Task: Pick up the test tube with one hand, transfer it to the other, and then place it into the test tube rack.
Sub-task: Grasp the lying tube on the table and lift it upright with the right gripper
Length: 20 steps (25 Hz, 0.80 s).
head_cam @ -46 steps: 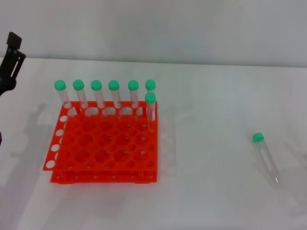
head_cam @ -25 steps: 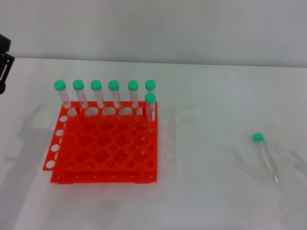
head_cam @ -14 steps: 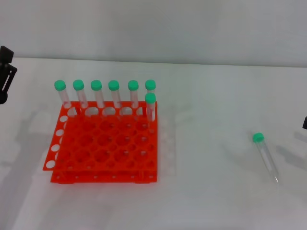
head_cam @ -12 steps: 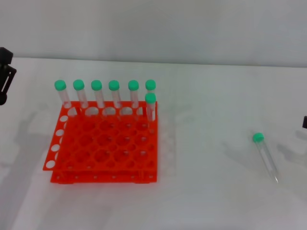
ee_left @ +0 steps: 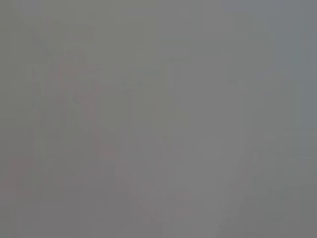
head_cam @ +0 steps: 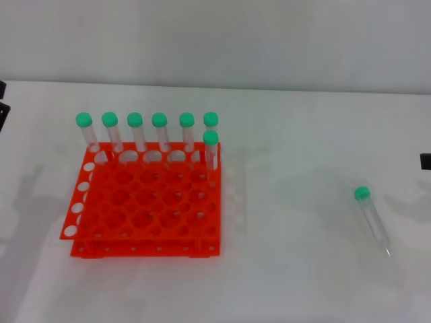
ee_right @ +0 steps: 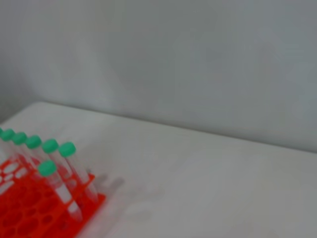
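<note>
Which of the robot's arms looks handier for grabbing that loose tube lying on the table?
Probably the right. The test tube lies flat far to the robot's right, and the right gripper shows at that edge, close by. The left gripper sits at the opposite edge, beyond the test tube rack.

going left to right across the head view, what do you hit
left gripper at the left edge → test tube rack holding seven green-capped tubes → bare table → the loose test tube lying flat → right gripper at the right edge
</note>
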Tool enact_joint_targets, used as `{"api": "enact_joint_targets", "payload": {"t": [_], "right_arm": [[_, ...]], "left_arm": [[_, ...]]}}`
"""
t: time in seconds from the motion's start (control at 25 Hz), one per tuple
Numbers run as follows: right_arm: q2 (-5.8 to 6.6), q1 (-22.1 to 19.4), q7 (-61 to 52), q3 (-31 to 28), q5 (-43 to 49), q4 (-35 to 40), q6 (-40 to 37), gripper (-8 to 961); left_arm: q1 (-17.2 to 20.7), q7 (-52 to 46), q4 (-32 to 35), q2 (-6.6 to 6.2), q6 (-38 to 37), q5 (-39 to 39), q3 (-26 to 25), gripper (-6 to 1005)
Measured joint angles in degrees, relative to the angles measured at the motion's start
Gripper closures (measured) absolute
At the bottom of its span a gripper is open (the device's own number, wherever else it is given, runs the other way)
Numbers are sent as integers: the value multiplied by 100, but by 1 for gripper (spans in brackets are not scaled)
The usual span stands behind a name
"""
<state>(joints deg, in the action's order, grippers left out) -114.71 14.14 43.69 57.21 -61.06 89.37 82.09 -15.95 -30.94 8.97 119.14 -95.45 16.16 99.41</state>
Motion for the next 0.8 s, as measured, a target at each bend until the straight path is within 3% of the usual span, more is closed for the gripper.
{"api": "enact_joint_targets", "payload": {"t": [0.16,0.32,0.8], "right_arm": [[2,125,-804,473,762,626,126,96],[-4,287,-1610,1359,1788,1082,233,98],[-38,535,-3179,3449,3340,911,-118,130]], "left_arm": [[30,-56,-27,-3,-19,1,0,107],[31,-64,-34,-5,10,-60,7,107],[-27,-37,-54,7,144,-301,8,107]]}}
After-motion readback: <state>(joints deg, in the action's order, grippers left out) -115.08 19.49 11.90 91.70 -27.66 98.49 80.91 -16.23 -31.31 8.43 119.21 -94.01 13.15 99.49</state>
